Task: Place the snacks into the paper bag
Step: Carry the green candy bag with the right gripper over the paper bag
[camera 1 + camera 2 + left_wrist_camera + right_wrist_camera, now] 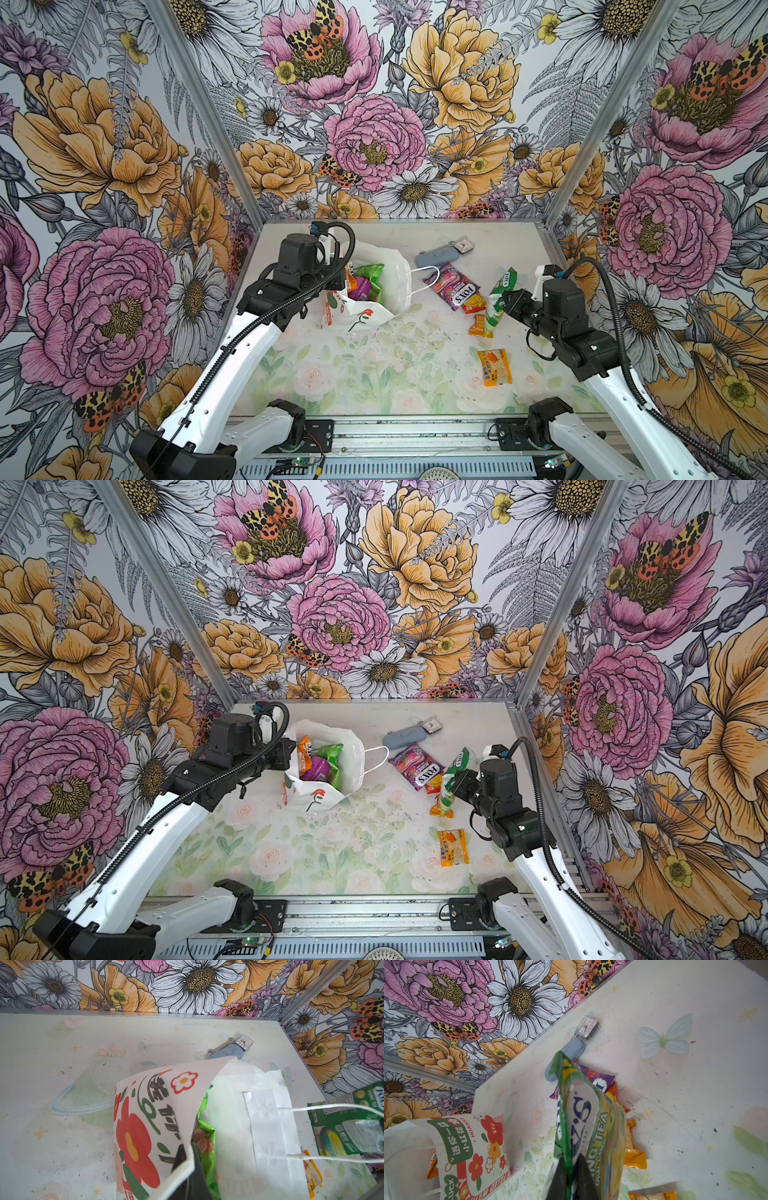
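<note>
The white paper bag (397,286) (353,754) leans open at the back left, with green (370,278), purple (359,289) and orange packets inside. My left gripper (338,284) (190,1159) is shut on the bag's printed rim and holds its mouth open. My right gripper (505,301) (570,1159) is shut on the edge of a green FOXS snack packet (509,278) (591,1126), lifted above the table on the right. Below it lie a pink FOXS packet (451,286), a red-yellow one (473,303) and an orange one (478,326). Another orange packet (493,368) lies nearer the front.
A grey-blue oblong case (434,257) and a small square tag (464,246) lie at the back, beside a small wrench (220,1046). The bag's cord handle (428,278) loops out towards the pink packet. Flowered walls close in three sides.
</note>
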Action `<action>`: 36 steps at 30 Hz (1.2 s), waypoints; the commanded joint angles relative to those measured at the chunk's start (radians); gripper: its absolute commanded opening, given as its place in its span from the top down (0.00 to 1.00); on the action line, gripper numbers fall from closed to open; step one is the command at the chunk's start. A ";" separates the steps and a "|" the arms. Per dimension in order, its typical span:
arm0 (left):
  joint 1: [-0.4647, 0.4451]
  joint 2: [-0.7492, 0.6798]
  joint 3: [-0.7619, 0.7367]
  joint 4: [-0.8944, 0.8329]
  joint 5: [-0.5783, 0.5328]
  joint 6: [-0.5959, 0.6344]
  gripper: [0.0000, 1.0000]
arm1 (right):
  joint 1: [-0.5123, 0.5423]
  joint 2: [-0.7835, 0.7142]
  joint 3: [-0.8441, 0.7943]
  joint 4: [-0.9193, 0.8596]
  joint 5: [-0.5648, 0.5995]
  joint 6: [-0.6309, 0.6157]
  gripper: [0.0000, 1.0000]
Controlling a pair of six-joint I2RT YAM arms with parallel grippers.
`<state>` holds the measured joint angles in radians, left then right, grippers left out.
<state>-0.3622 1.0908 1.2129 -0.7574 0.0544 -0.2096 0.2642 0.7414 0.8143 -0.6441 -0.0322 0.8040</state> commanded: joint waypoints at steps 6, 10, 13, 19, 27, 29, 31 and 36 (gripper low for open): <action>-0.019 -0.041 -0.012 0.076 0.043 0.018 1.00 | 0.022 -0.028 0.086 0.068 -0.014 0.019 1.00; -0.024 -0.046 -0.012 0.075 0.042 0.023 1.00 | 0.033 -0.028 0.103 0.067 0.001 0.029 1.00; -0.024 -0.048 -0.012 0.075 0.046 0.025 1.00 | 0.043 -0.025 0.114 0.070 0.005 0.031 1.00; -0.029 -0.054 -0.013 0.075 0.048 0.025 1.00 | 0.081 -0.001 0.168 0.067 0.010 0.027 1.00; -0.038 -0.066 -0.018 0.082 0.049 0.026 1.00 | 0.173 0.026 0.246 0.070 0.081 0.004 1.00; -0.038 -0.066 -0.018 0.082 0.054 0.027 1.00 | 0.199 0.036 0.267 0.069 0.104 -0.008 1.00; -0.038 -0.066 -0.019 0.083 0.053 0.027 1.00 | 0.223 0.049 0.288 0.070 0.121 -0.018 1.00; -0.041 -0.065 -0.018 0.083 0.056 0.029 1.00 | 0.288 0.088 0.338 0.115 0.129 -0.047 1.00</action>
<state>-0.3931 1.0569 1.1954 -0.7513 0.0769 -0.2016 0.5232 0.8192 1.0985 -0.6189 0.0685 0.7910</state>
